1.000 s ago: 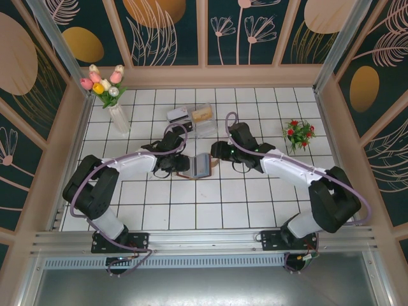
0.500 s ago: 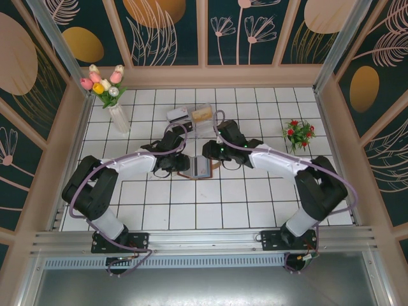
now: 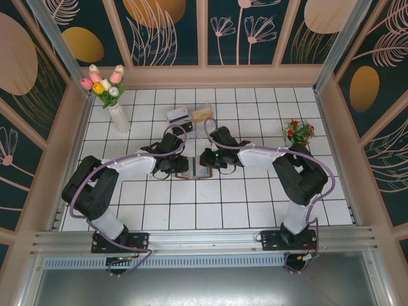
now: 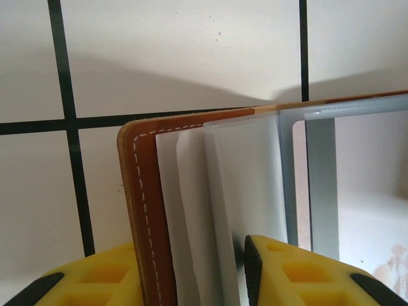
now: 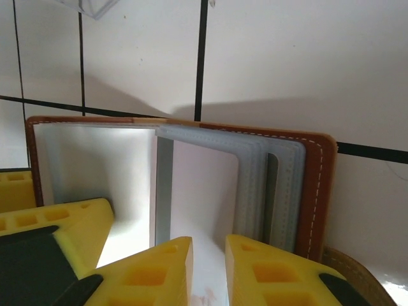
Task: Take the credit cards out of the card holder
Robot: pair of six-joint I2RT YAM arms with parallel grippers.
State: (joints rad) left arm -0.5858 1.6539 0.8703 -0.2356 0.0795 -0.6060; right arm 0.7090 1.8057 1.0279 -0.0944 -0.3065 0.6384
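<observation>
The brown card holder [image 3: 195,171] lies open on the tiled floor between my two grippers. In the left wrist view its stitched brown rim [image 4: 137,191] and pale inner layers sit between my yellow fingers; the left gripper [image 4: 191,280] is shut on that flap. In the right wrist view the holder's blue-grey pockets [image 5: 280,185] face me, and a white credit card [image 5: 204,191] stands in the inner pocket. My right gripper [image 5: 209,274] is part shut over the card's pocket, with nothing between its fingertips. From above, the left gripper [image 3: 181,167] and right gripper [image 3: 205,162] meet over the holder.
A clear plastic tray [image 3: 191,116] holding flat pieces stands just behind the grippers; its corner [image 5: 89,5] shows in the right wrist view. A vase of tulips [image 3: 107,89] is at the back left, a red flower plant [image 3: 298,132] at the right. Walls enclose the floor.
My right arm has swung left onto the card holder and its jaws have narrowed. The left gripper has stayed on its flap, closing slightly.
</observation>
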